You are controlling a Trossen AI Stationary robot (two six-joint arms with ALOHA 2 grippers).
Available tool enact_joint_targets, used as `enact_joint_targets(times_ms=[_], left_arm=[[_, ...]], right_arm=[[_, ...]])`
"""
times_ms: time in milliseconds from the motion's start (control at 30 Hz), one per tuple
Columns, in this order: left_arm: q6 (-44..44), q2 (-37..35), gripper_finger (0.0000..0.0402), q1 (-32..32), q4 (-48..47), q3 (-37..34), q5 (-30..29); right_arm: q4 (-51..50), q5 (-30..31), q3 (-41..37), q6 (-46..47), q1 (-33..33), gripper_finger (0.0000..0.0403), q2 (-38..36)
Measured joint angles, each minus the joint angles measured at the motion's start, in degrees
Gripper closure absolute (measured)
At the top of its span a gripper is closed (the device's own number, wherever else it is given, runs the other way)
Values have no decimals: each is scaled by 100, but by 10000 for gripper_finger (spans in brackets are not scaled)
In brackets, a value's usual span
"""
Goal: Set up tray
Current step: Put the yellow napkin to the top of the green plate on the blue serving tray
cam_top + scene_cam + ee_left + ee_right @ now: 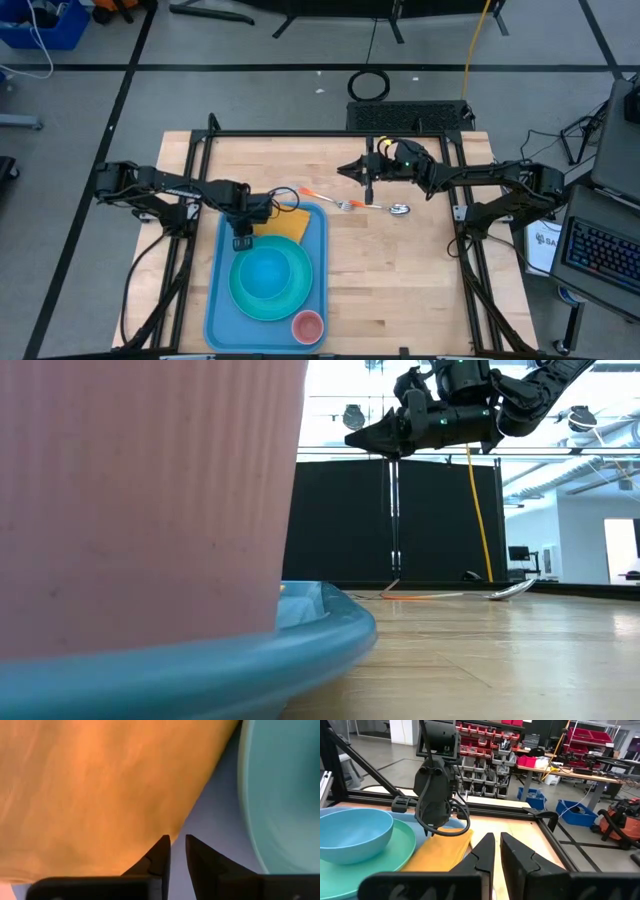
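a pale wooden table (400,270) framed by black rails stands on a grey floor marked with dark tape lines. a black mat (408,115) lies just beyond its far edge, with a yellow cable (472,45) running away across the floor and a keyboard (598,255) off to the right. the right wrist view looks into a workshop with red parts bins (485,742) on shelving, benches and blue crates (572,810).

the tray (222,300) lies on the left half of the table, reaching to the near edge. on it sit a turquoise plate (240,292) with a blue bowl (268,270) in it, a small pink cup (307,326) at the near right corner and an orange cloth (283,224) at the far end. in the low view the pink cup fills the left side and blocks most of the tray.

to the right of the tray, on bare wood, lie an orange-handled fork (330,198) and a spoon (397,209), close together.

the left gripper (242,240) is low over the far left part of the tray, between cloth and plate; its fingers (157,857) stand slightly apart with nothing between them, just at the cloth's edge. the right gripper (348,171) hangs high above the table, over the fork, its fingers nearly together and empty.
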Motion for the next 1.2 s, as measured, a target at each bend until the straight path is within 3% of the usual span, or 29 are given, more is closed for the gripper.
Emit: enact_joint_targets(times_ms=[200,433,667,1200], left_arm=[[-12,0,335,0,-251,160,-34],[-76,-5,334,-25,-619,472,-1567],[10,-5,334,-15,-511,472,-2410],[48,17,335,298,324,-199,-1821]], right_arm=[[0,0,0,93,0,383,0],[6,-303,4,436,11,383,35],[24,-304,4,448,52,383,37],[42,-291,4,447,52,383,37]])
